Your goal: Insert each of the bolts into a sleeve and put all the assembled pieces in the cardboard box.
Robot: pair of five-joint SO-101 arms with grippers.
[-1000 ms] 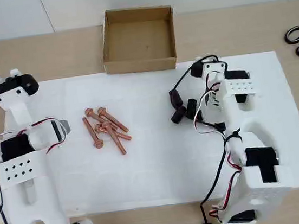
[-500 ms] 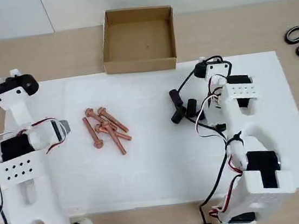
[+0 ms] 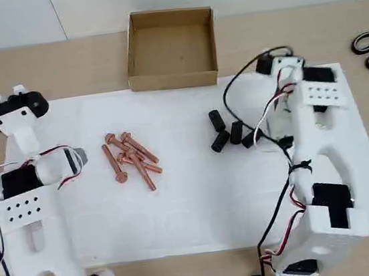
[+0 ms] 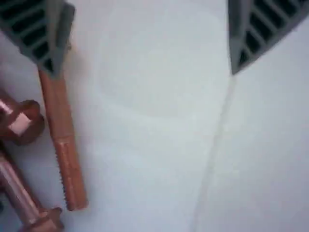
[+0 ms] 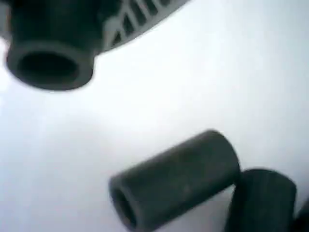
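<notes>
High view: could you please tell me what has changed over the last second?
The right arm swung rightward and slightly farther back, away from the sleeves, uncovering a fourth sleeve. The left arm, bolts, sleeves and cardboard box stayed put.

The left arm [image 3: 29, 217] stands up from its base, folded at the elbow, with the forearm angled toward the middle. Its pincer [image 4: 145, 67] points downward, the two ribbed fingers [image 4: 46, 34] spread wide apart. The right arm [image 3: 321, 155] stretches forward from its base, its wrist [image 3: 317, 95] bent downward.
</notes>
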